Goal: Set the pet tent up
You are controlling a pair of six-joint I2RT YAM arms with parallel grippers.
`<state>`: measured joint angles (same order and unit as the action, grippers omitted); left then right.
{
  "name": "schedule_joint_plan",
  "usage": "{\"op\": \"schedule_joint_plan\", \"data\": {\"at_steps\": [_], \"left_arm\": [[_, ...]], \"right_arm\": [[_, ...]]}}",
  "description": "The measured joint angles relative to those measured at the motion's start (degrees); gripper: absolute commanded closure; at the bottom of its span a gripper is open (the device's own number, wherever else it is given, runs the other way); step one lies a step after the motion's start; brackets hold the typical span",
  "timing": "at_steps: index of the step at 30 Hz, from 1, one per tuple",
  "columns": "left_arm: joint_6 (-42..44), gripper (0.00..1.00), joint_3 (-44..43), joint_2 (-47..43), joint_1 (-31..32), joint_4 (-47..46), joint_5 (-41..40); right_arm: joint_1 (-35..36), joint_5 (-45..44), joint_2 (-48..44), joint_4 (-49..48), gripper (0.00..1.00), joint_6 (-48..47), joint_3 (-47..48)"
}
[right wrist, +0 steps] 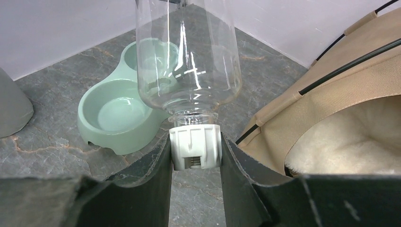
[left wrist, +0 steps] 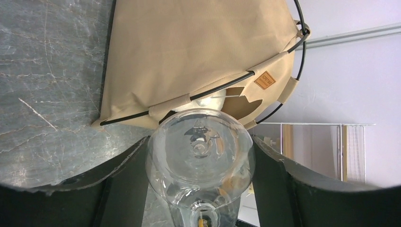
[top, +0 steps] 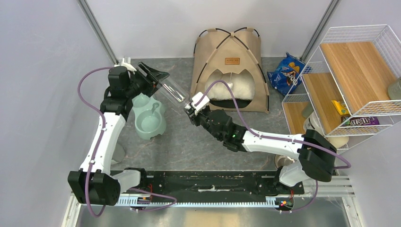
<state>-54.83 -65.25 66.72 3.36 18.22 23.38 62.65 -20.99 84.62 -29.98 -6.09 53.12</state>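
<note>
The tan pet tent stands upright at the back of the table, its black poles crossed on top and its brown label over the opening. A fluffy white pillow lies inside. The tent also shows in the left wrist view and in the right wrist view. A clear bottle is held in the air left of the tent. My left gripper is shut on its base end. My right gripper is shut on its white cap.
A pale green double pet bowl sits under the left arm, also in the right wrist view. A blue snack bag lies right of the tent. A white wire rack with wooden shelves stands at the right.
</note>
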Motion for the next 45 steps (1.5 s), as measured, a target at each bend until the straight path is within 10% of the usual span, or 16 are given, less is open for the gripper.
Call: {"op": "schedule_joint_plan", "data": {"at_steps": [2,7,10,28,45], "left_arm": [[0.0,0.55,0.0,0.0,0.0,-0.2,0.3],[2.0,0.61,0.2,0.1,0.0,-1.1,0.7],[5.7,0.62,0.3,0.1,0.0,-1.9,0.2],[36.6,0.63,16.0,-4.4,0.0,-16.3,-24.7],[46.7,0.64,24.5,-3.2,0.0,-38.9,-28.8]], "right_arm": [[-0.1,0.2,0.1,0.0,0.99,0.0,0.0],[-0.2,0.2,0.6,1.6,0.27,0.6,0.7],[-0.3,0.4,0.6,3.1,0.06,2.1,0.9],[-6.9,0.0,-6.9,19.0,0.03,13.9,-1.5],[-12.3,-0.1,-8.3,25.1,0.03,18.1,-2.1]]}}
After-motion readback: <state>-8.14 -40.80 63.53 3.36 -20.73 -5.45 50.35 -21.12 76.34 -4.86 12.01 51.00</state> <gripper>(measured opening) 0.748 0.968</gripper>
